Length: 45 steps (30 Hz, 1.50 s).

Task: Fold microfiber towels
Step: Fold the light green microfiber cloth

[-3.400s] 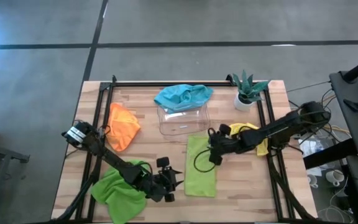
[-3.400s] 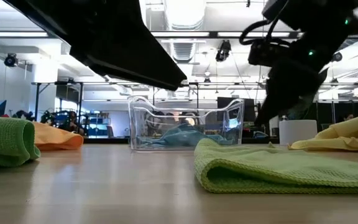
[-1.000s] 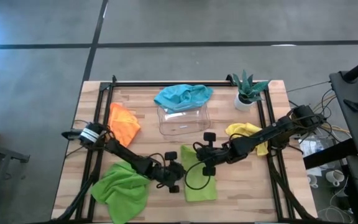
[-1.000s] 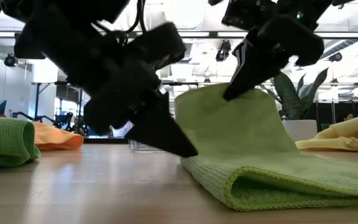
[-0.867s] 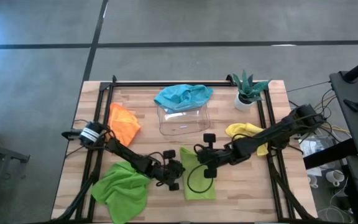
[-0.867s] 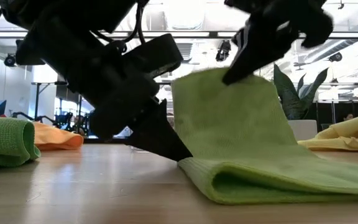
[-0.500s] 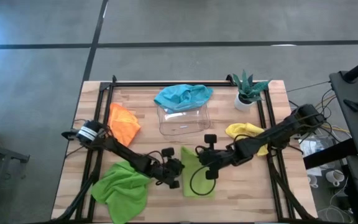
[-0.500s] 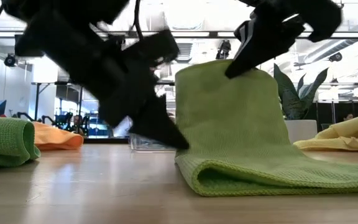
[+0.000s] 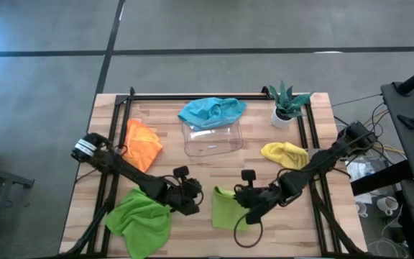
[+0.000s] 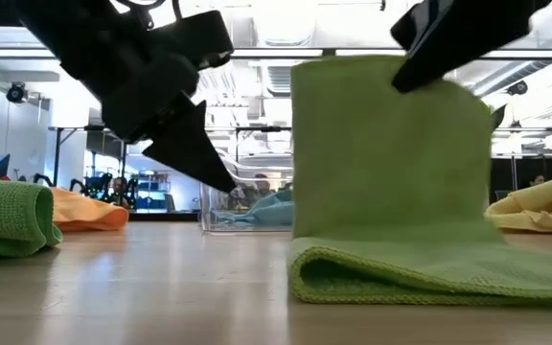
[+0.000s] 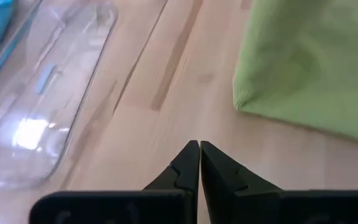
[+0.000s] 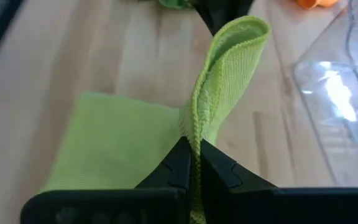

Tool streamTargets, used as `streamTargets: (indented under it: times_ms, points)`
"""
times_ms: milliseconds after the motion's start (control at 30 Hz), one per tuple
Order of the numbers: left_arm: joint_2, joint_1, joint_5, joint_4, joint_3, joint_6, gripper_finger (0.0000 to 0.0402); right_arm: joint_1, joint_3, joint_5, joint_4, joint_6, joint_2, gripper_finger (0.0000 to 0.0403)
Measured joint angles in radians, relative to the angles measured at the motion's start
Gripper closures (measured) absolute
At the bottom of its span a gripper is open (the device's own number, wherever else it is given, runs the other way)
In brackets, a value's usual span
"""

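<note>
Lifted higher, the ribbed lime towel (image 12: 222, 81) hangs pinched in the right tool (image 12: 191, 163); left tool (image 11: 199, 163) closed, empty.

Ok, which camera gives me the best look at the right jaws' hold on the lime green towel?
The right wrist view: the right gripper has its jaws pinched on the lime green towel edge, the cloth rising in a loop. The high view shows the towel only small beside the arm; the low view shows it hanging as a sheet; the left wrist view catches just a corner.
</note>
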Motion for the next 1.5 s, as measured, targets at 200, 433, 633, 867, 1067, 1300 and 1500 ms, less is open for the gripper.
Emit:
streamTargets:
  times_ms: [200,433,633,867,1067,1300,1500]
  points:
    - [0.074,-0.002,0.094,0.25,-0.001,0.037,0.0402,0.045,0.014,0.0,0.001,0.059,0.026,0.0391]
    - [0.193,-0.037,0.309,0.512,0.018,0.168,0.0401,0.045,0.014,0.001,-0.004,0.087,0.085,0.039]
    - [0.279,0.014,0.266,0.53,0.051,0.149,0.0401,0.047,0.014,-0.003,0.001,0.087,0.085,0.0391]
    - [0.295,0.065,0.286,0.541,0.035,0.108,0.0401,0.083,0.014,-0.059,0.076,0.107,0.102,0.039]
    - [0.293,0.067,0.288,0.536,0.031,0.106,0.0401,0.085,0.014,-0.065,0.132,0.172,0.163,0.039]
    - [0.291,0.067,0.289,0.536,0.026,0.107,0.0401,0.088,0.014,-0.102,0.185,0.166,0.243,0.039]
    - [0.291,0.068,0.3,0.536,0.024,0.108,0.0401,0.088,0.013,-0.107,0.168,0.154,0.244,0.039]
